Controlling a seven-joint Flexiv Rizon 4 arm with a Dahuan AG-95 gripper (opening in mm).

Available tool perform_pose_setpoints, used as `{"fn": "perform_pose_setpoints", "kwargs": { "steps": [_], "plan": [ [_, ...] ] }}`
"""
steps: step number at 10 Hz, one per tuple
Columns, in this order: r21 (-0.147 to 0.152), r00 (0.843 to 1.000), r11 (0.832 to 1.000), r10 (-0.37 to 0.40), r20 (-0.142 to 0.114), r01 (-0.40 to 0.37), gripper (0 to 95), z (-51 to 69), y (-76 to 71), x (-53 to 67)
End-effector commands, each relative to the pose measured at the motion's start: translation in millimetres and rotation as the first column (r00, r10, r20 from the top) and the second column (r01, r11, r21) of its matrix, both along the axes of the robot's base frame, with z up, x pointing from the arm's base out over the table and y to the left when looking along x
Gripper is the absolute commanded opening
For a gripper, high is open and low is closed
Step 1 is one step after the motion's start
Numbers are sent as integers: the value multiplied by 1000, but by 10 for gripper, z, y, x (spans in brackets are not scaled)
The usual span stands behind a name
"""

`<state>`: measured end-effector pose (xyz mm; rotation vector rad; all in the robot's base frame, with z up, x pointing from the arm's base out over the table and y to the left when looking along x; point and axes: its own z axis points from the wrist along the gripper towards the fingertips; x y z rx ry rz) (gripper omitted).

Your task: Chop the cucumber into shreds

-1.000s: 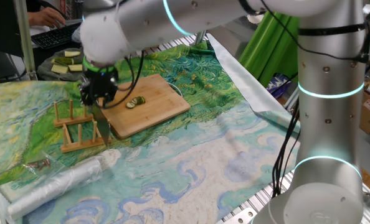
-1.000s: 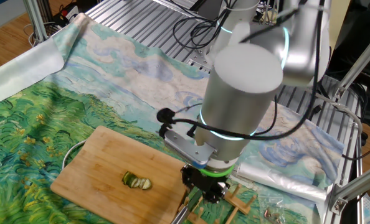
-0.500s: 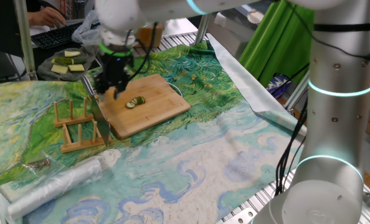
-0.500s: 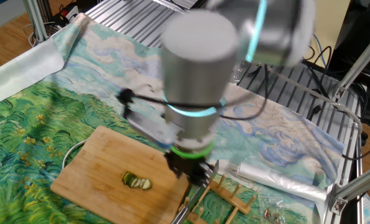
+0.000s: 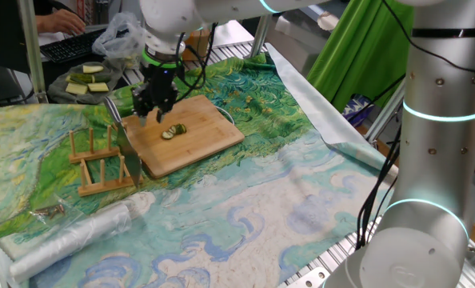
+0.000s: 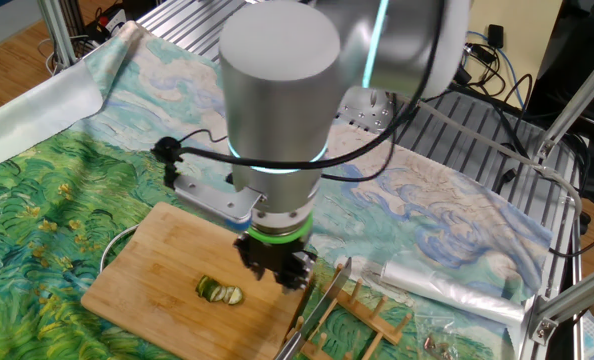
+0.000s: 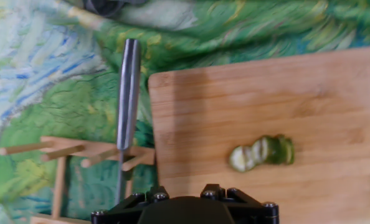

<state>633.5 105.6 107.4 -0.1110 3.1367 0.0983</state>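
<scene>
The cucumber (image 5: 173, 130) lies as a short row of thin round slices with dark green skin on the wooden cutting board (image 5: 201, 142). It also shows in the other fixed view (image 6: 220, 292) and in the hand view (image 7: 263, 152). My gripper (image 5: 153, 112) hangs above the board's left end, beside the slices, and holds nothing; its fingers look apart. In the other fixed view the gripper (image 6: 277, 272) is just right of the slices. The knife (image 5: 119, 132) leans in the wooden rack (image 5: 101, 168), apart from the gripper. The hand view shows the knife (image 7: 128, 93) left of the board (image 7: 235, 87).
A plate (image 5: 61, 90) with pale yellow-green chunks sits at the back left. A plastic-wrapped roll (image 5: 77, 232) lies at the front left beside the rack. The painted cloth (image 5: 261, 200) covers the table. A person's hands work a keyboard (image 5: 65, 48) behind the plate.
The gripper has left the knife standing in the rack and moved up and right, from the rack to above the board's left end. The slices and board have not moved.
</scene>
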Motion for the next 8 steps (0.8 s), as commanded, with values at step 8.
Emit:
{"fn": "perform_pose_setpoints", "kwargs": {
  "steps": [8],
  "plan": [
    [-64, 999, 997, 53, -5, -53, 190, -126, -146, 11]
  ]
}}
